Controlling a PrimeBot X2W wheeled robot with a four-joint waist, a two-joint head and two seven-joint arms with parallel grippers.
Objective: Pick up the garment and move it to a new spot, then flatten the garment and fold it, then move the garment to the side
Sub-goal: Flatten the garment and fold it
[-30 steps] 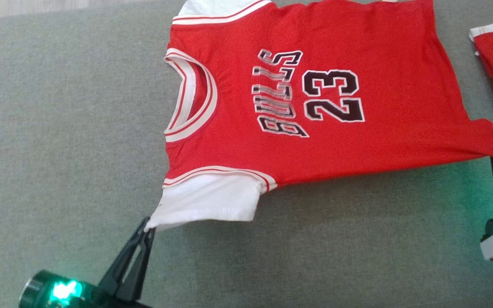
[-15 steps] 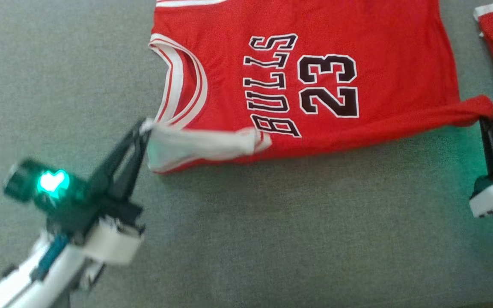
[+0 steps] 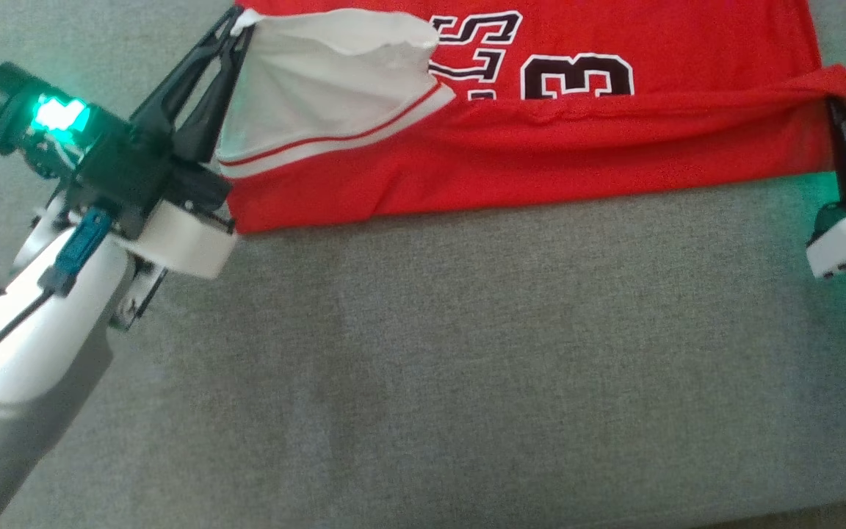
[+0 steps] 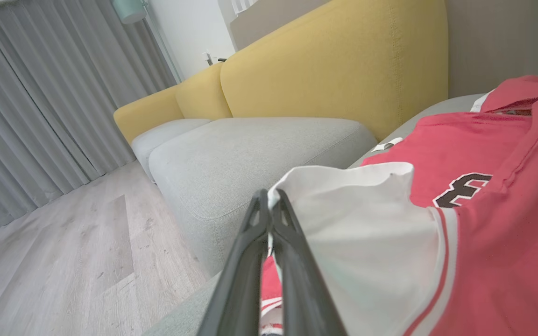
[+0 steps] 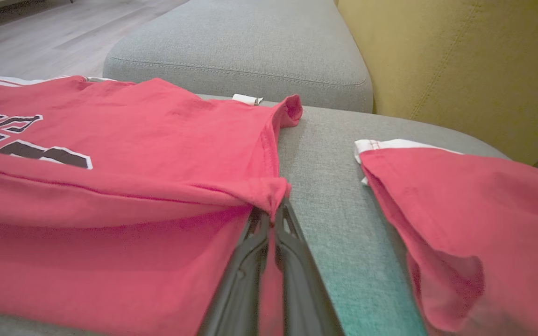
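Note:
The garment point(image 3: 540, 158) is a red jersey with white sleeves and black lettering, spread on a grey sofa seat point(image 3: 467, 367). Its near long edge is lifted and turned over toward the far side. My left gripper point(image 3: 241, 23) is shut on the corner of the white sleeve point(image 4: 367, 233), holding it up over the jersey's front. My right gripper point(image 3: 836, 99) is shut on the red hem corner point(image 5: 273, 193) at the right. In the right wrist view the jersey point(image 5: 110, 186) lies left of my fingers point(image 5: 245, 275).
A second red garment point(image 5: 460, 219) with a white band lies on the cushion to the right of the jersey. A yellow sofa back point(image 4: 334, 70) rises behind. Grey cushion spreads wide in front of the jersey; wooden floor point(image 4: 54, 252) lies past the seat's end.
Both grippers have carried the jersey's near edge up and across toward the far side, folding it over the lettering. The left arm has come further into view, and the camera has shifted.

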